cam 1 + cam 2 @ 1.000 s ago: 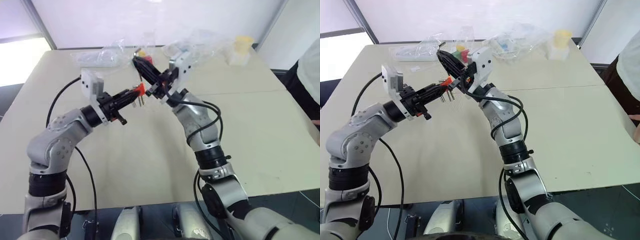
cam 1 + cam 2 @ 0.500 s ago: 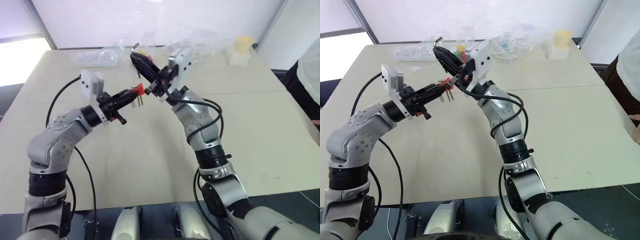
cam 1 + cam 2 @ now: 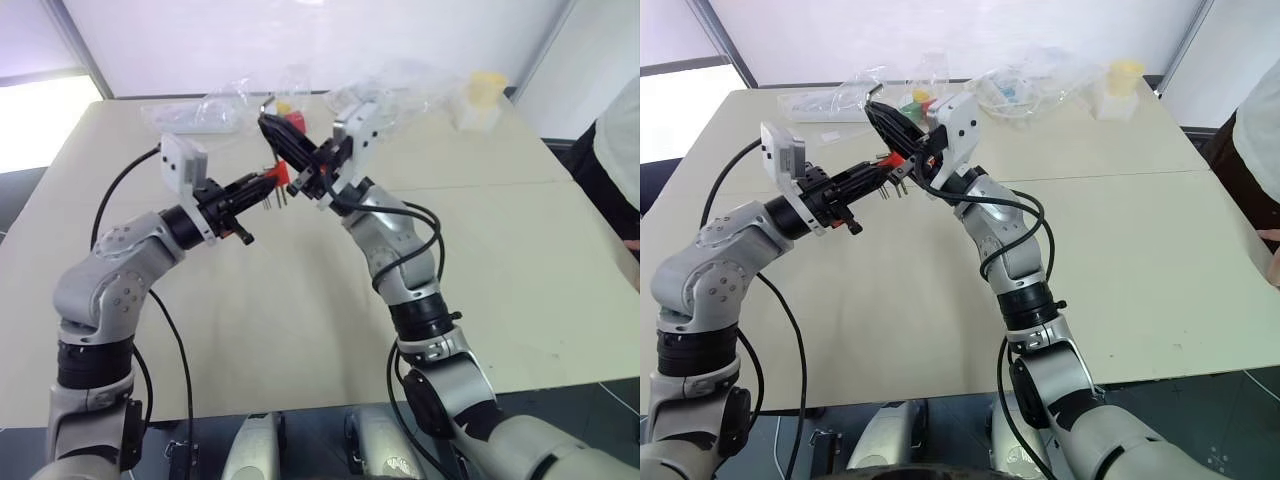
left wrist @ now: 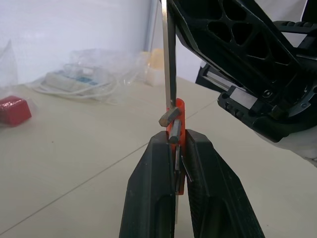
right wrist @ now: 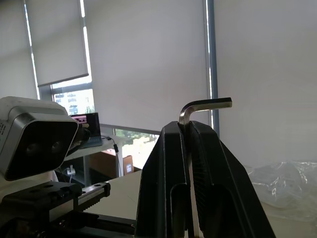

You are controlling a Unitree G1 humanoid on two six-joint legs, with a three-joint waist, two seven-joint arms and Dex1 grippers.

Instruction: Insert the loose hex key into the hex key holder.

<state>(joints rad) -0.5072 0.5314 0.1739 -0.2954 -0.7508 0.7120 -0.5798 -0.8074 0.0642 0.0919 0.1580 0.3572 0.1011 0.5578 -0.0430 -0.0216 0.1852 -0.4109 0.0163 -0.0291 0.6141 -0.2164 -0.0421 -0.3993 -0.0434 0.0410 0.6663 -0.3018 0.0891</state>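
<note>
The loose hex key (image 5: 190, 111) is pinched between my right fingers (image 5: 218, 163), which are pressed together on its long shaft. Its short bent end sticks out above their tips, and in my left wrist view the long shaft (image 4: 170, 59) comes straight down to the hex key holder (image 4: 177, 130). The orange-red block of the holder is clamped between my left fingers (image 4: 151, 198), with its top edge just above their tips. The lower end of the key is at that top edge, touching or almost touching; I cannot tell if it has entered a slot. A short grey key (image 4: 168, 117) of the holder sticks out just beside the point where the shaft arrives.

I think the main danger is a wrong alignment. If the tip meets the plastic edge or this short key and not the slot, a push can make the thin shaft slide or turn between my right fingers. The block can also tilt in my left fingers, because they hold only its lower part. Both things are in the air above the bench (image 3: 520, 250), so a slip means a fall. My right gripper (image 3: 268, 122) is very close to my left gripper (image 3: 268, 183), and the two may collide.
</note>
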